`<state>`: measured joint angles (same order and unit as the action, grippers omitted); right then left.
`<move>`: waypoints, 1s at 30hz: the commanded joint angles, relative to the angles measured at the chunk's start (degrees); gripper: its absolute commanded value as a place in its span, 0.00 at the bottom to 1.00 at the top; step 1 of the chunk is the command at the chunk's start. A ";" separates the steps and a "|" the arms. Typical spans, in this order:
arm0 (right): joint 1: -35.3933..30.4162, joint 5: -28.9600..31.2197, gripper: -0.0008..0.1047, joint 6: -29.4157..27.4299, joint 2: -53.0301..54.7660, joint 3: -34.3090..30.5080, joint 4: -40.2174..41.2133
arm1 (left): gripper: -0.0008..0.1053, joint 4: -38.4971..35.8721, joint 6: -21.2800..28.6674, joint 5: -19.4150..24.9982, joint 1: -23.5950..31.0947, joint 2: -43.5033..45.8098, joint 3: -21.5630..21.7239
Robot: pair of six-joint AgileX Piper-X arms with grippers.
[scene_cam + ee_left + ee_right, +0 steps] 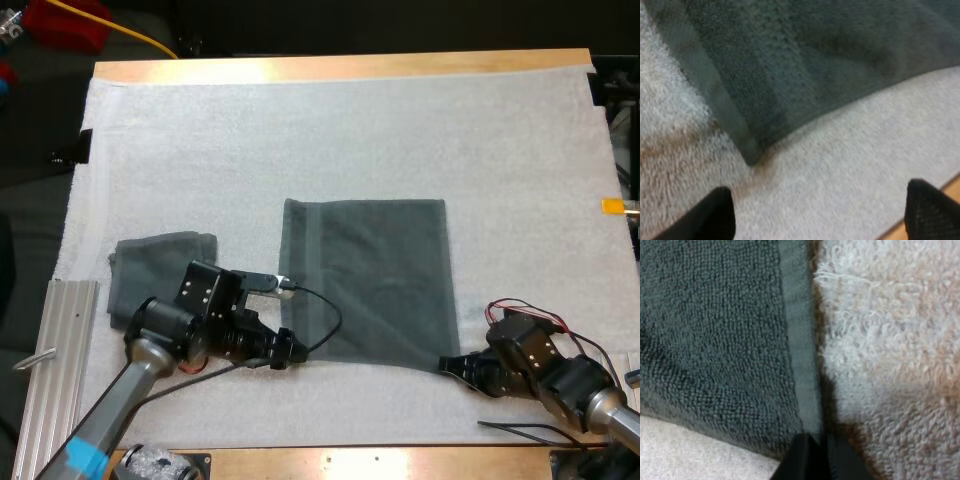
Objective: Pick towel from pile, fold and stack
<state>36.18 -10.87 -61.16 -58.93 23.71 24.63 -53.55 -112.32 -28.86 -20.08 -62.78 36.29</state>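
Mat (400, 130) on wooden table (300, 68), spread towel (380, 270) corner clamped in right gripper (815, 456), left gripper (820, 212) fingers apart, second towel (150, 258) part-hidden behind arm.

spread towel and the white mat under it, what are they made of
The spread towel looks like terry cloth, likely cotton: matte grey-green, with tiny loops and a flat hem band. The white mat looks like soft fuzzy fabric, maybe fleece or terry: loose curly fibres.
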 commanded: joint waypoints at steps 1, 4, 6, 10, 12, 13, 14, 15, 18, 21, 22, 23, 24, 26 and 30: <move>0.12 0.37 0.02 -0.47 0.19 0.00 1.78 | 0.66 0.88 -0.55 -0.44 -0.23 -1.06 0.01; 0.12 0.37 0.02 -0.47 0.19 0.00 1.78 | 0.66 2.03 -0.55 -0.44 -0.23 -4.31 0.01; 0.12 0.37 0.02 -0.47 0.19 0.00 1.78 | 0.66 3.08 -0.55 -0.44 -0.23 -6.54 0.01; 0.12 0.37 0.02 -0.47 0.19 0.00 1.78 | 0.66 4.83 -0.55 -0.61 -0.23 -9.65 0.01; 0.12 0.37 0.02 -0.47 0.19 0.00 1.78 | 0.66 5.50 -0.55 -1.39 -0.23 -11.22 0.01; 0.12 0.37 0.02 -0.47 0.19 0.00 1.78 | 0.66 5.64 -0.55 -1.87 -0.23 -11.71 0.01; 0.12 0.37 0.02 -0.47 0.19 0.00 1.78 | 0.66 5.85 -0.55 -2.49 -0.23 -12.48 0.01; 0.12 0.37 0.02 -0.47 0.19 0.00 1.78 | 0.66 6.09 -0.55 -2.81 -0.23 -13.32 0.01; 0.12 0.37 0.02 -0.47 0.19 0.00 1.78 | 0.66 7.04 -0.55 -2.97 -0.23 -15.50 0.01; 0.12 0.37 0.02 -0.47 0.19 0.00 1.78 | 0.66 7.95 -0.55 -3.29 -0.23 -17.71 0.01; 0.12 0.37 0.02 -0.47 0.19 0.00 1.78 | 0.66 8.12 -0.55 -3.29 -0.23 -18.24 0.01; 0.12 0.37 0.02 -0.47 0.19 0.00 1.78 | 0.66 8.53 -0.55 -3.71 -0.23 -19.02 0.01; 0.12 0.37 0.02 -0.47 0.19 0.00 1.78 | 0.66 9.10 -0.55 -4.48 -0.23 -19.80 0.01; 0.12 0.37 0.02 -0.47 0.19 0.00 1.78 | 0.66 9.98 -0.55 -5.52 -0.23 -20.50 0.01; 0.12 0.37 0.02 -0.47 0.19 0.00 1.78 | 0.66 12.30 -0.55 -9.46 -0.23 -21.54 0.01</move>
<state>36.18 -10.87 -61.16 -58.93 23.71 24.63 -42.37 -112.56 -36.83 -20.08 -83.90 36.29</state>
